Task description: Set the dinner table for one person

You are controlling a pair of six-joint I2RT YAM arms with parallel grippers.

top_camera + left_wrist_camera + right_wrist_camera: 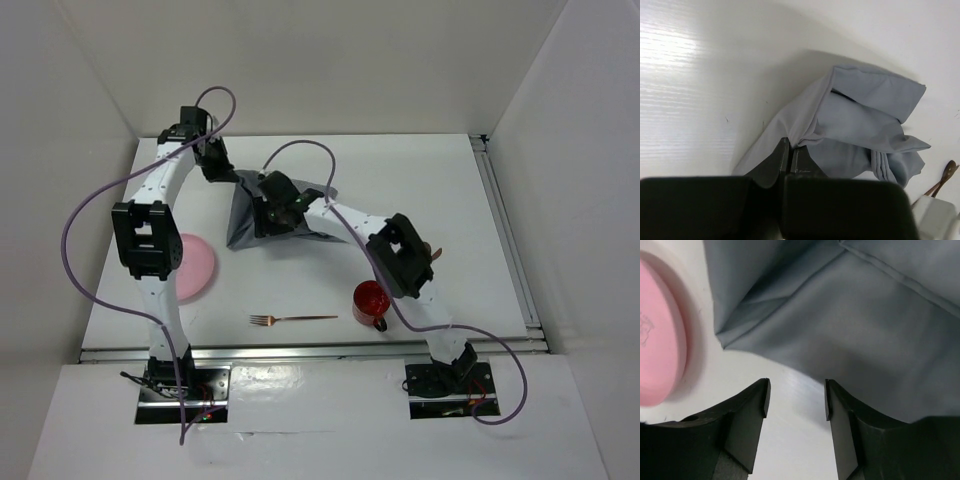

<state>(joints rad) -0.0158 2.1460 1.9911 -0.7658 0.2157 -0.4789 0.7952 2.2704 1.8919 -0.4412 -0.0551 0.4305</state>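
The white dinner table [420, 190] carries a crumpled grey cloth mat [245, 225] at its middle back. My left gripper [228, 178] is shut on one edge of the mat; in the left wrist view the closed fingertips [790, 145] pinch a fold of the mat [860, 125]. My right gripper [265, 215] hovers over the mat, open and empty. In the right wrist view its gap [795, 397] lies over bare table just short of the mat's edge [840, 325], with the pink plate [657, 350] at the left.
A pink plate [195, 265] lies at the left under the left arm. A copper fork [290, 319] lies near the front edge. A red cup [371, 303] stands beside the right arm. A copper utensil [942, 180] lies right of the mat.
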